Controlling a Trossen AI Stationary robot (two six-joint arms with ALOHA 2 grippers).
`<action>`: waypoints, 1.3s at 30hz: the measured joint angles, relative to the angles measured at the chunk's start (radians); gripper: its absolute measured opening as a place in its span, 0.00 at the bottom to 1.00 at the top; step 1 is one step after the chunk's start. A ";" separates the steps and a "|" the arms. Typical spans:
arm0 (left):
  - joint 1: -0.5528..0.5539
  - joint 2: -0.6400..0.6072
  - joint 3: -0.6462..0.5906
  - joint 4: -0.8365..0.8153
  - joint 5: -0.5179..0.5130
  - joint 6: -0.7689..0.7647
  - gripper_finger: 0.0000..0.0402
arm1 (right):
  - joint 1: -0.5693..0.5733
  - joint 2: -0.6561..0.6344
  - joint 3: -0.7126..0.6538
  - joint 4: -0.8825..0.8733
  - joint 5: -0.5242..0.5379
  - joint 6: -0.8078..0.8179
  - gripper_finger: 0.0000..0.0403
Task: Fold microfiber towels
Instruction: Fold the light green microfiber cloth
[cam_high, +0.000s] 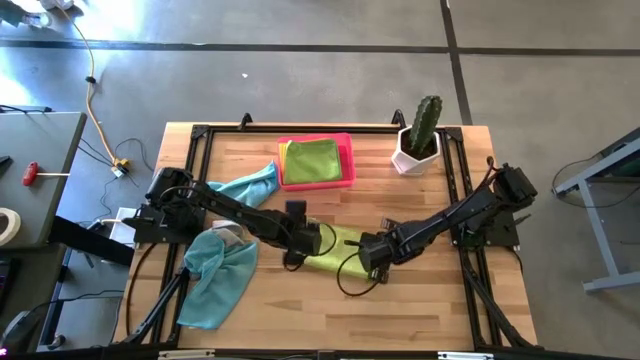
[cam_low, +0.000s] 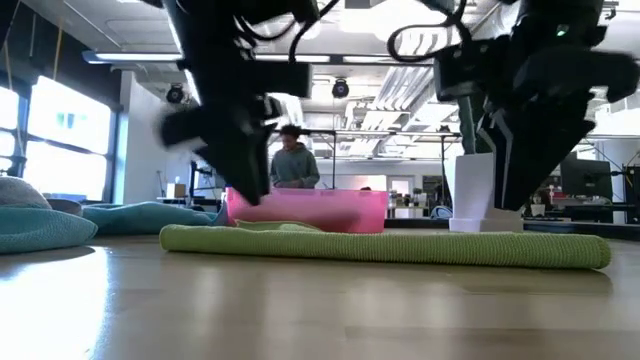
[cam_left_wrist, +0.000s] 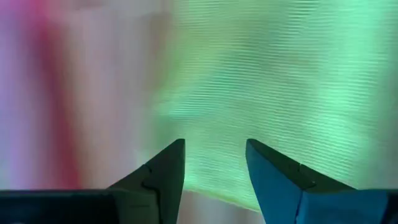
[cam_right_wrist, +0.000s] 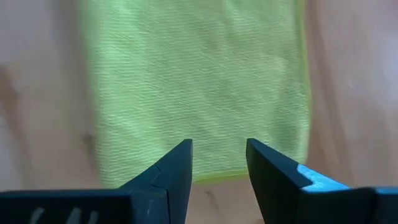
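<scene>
Both pincers over the folded lime green towel (cam_high: 335, 250) mid-table, fingers parted, nothing gripped. Left gripper (cam_left_wrist: 214, 163) sits above one end of it, right gripper (cam_right_wrist: 219, 160) above the other end, near edge of the cloth just ahead of its fingertips. Low view: towel lies flat on the table (cam_low: 320, 310), both grippers clear above it. Away from the left gripper: two teal-blue towels (cam_high: 215, 275) crumpled, one beside the left arm, one nearer the pink tray (cam_high: 346, 150). Tray beyond both grippers holds a folded green towel (cam_high: 312, 160) on a yellow one. Cactus pot (cam_high: 418, 140) beside tray. Person (cam_low: 293, 160) in the room behind
</scene>
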 joint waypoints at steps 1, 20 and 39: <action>-0.012 -0.002 0.000 0.004 0.065 0.011 0.40 | 0.010 0.000 0.000 0.007 0.004 0.014 0.36; -0.165 -0.001 -0.170 0.314 0.374 -0.405 0.32 | 0.153 0.000 0.000 0.069 0.182 0.130 0.36; -0.209 0.000 -0.096 0.086 0.137 -0.353 0.32 | 0.110 -0.009 -0.097 -0.008 0.276 0.313 0.36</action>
